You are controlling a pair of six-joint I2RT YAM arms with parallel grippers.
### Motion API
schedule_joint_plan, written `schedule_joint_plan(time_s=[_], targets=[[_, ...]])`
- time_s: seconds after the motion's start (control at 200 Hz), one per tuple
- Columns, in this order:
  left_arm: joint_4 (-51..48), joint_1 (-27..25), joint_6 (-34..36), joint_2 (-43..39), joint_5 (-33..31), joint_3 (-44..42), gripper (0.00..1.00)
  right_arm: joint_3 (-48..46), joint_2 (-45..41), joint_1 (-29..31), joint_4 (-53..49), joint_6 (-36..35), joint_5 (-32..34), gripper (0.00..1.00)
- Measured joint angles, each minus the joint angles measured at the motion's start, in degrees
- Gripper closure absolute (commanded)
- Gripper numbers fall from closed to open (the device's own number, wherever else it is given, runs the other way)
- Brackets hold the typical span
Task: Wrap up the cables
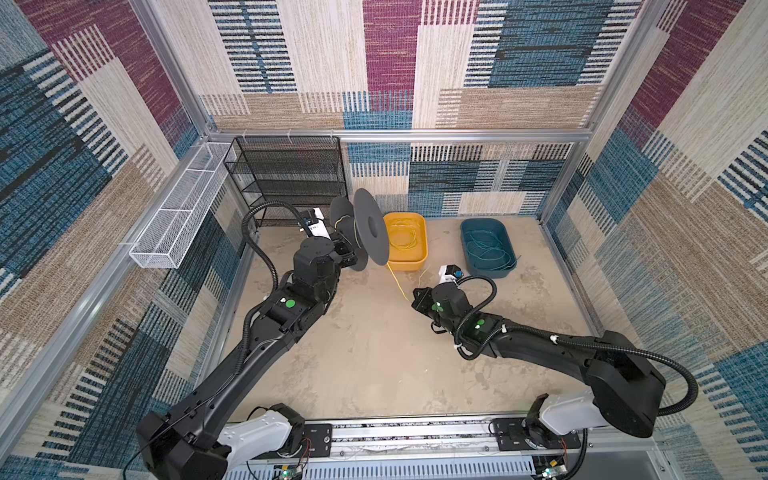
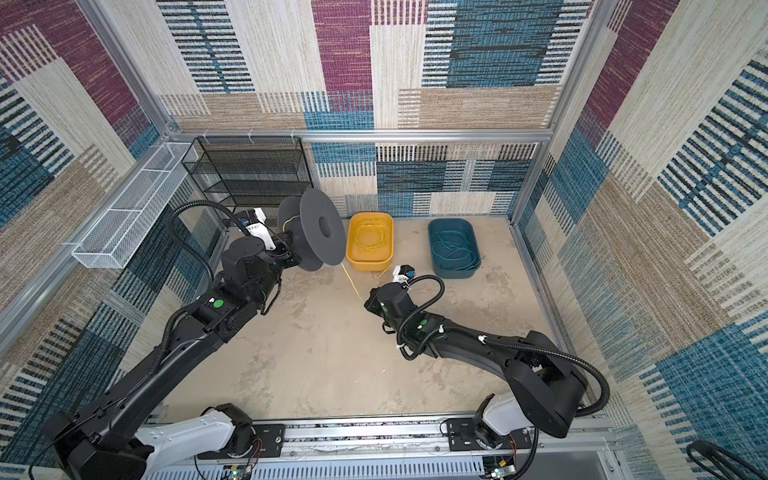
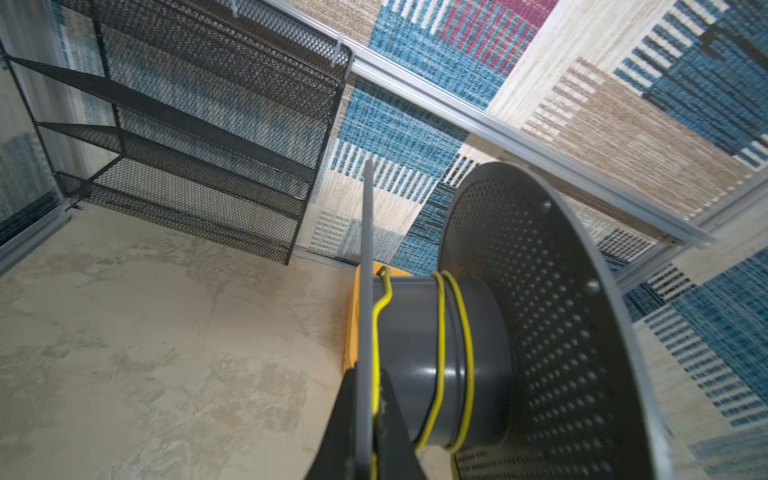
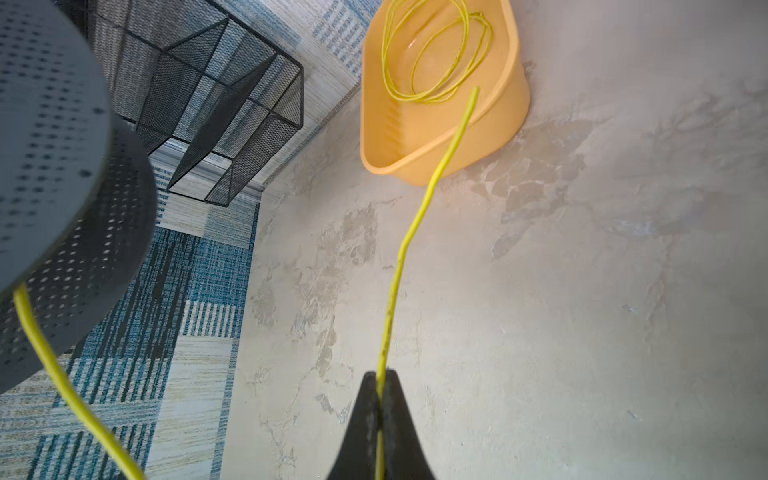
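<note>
Yellow cable (image 1: 397, 286), thin, bright and string-like: one nearly straight stretch runs from the underside of the dark grey plastic spool (image 1: 370, 226), which has two wide perforated flanges, down and right to the right gripper (image 1: 417, 297). Right gripper jaws are closed, pinching the yellow cable between them. In the right wrist view the cable leaves the fingertips and ends free in the air in front of the yellow-orange plastic tub (image 4: 490, 137), where a separate yellow cable lies in loose round loops. This tub sits at the far middle of the beige mottled tabletop (image 1: 365, 353), just right of the spool.

Left gripper (image 3: 368, 399) jaws are closed on the edge of one spool flange, holding the spool clear of the tabletop at far left-centre. The left wrist view shows two turns of cable on the grey hub, plus a kinked stretch along the gripped flange that passes between the fingers.

Teal oval plastic tub (image 1: 488, 272) sits further right, holding a coil of teal cord (image 1: 484, 249). Black wire-mesh shelf unit (image 1: 291, 174) stands against the far wall, left. White mesh basket (image 1: 178, 216) is on the left wall.
</note>
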Motion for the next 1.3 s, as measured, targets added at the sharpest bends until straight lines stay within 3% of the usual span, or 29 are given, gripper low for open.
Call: schedule_joint_plan(time_s=[0.21,0.396,0.936,1.302], targets=[[-3.8,-0.1,0.7,2.7,-3.8,0.7,1.0,4.7,-3.9,5.0,-5.0,-6.5,7.8,1.0],[-6.4,-0.3,3.0,4.5,-3.9,-1.8,1.0,11.3,-3.6,8.6,-6.8,-13.8,10.5,1.0],[-10.4,-6.0,10.9,-1.5,2.3,-9.9,1.0,25.3,0.0,9.7,-8.0,-29.5,9.6,1.0],[-13.5,-10.4,12.7,-6.2,3.6,-13.4,1.0,30.6,4.1,4.4,-10.0,-32.3,2.8,1.0]])
